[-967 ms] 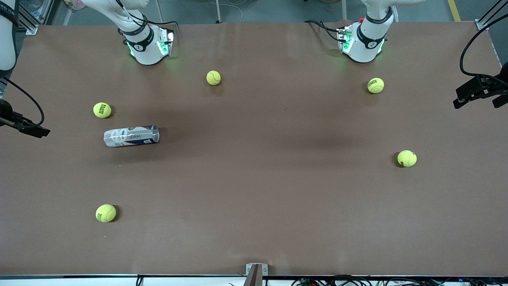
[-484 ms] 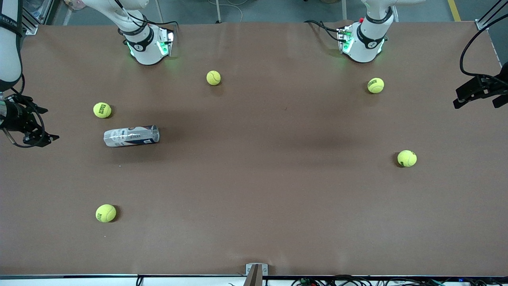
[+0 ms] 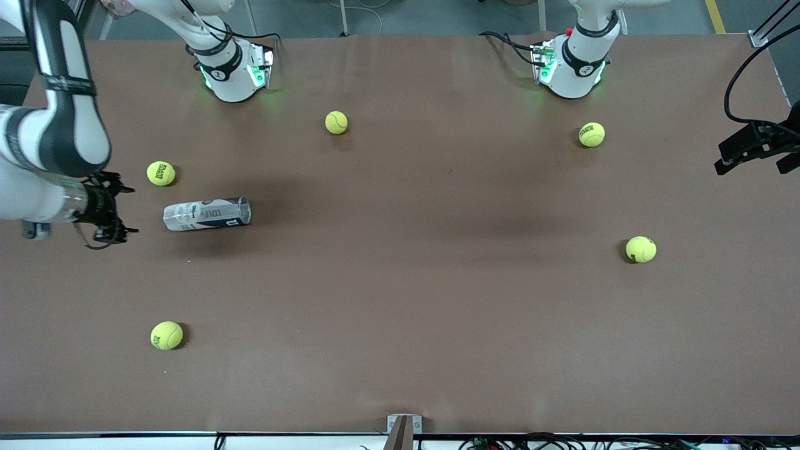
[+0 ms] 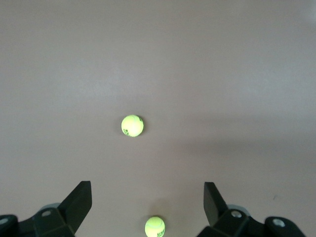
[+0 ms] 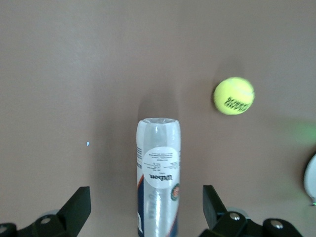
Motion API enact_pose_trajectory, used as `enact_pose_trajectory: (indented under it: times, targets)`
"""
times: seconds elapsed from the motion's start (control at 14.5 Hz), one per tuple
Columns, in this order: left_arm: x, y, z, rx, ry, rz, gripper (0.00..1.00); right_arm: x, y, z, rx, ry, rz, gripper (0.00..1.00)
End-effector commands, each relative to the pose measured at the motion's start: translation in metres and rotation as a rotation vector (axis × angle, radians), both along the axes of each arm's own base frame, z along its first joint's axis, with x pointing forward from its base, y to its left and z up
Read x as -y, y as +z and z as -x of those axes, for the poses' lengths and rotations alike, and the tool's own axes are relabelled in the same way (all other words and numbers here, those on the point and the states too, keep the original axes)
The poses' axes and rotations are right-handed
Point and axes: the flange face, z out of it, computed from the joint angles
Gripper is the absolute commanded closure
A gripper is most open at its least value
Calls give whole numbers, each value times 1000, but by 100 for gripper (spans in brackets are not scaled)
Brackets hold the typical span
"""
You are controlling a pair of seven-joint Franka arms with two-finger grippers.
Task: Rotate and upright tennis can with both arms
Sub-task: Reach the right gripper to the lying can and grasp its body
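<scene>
Now that the right claw (image 3: 115, 209) has swung in over the surface (image 3: 400, 300), jaws open, just off the lying can's (image 3: 207, 214) nine-o'clock end, a grasp looks imminent; the left claw (image 3: 753, 150) waits, open, at the surface's edge.
</scene>
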Motion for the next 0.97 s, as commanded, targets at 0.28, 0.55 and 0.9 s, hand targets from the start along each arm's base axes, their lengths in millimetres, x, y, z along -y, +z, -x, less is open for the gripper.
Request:
enact_pose_trajectory:
  times: [0.28,0.55,0.9]
  targets:
    - [-1,-2,14,-7,-20,1,0,-41,-89,31,51,-56,49,0]
    - [-1,-2,14,-7,-20,1,0,-36,-118,37,23,-64,52,0]
    - [0,-2,14,-9,-19,1,0,-32,-149,50,35,-65,55,0]
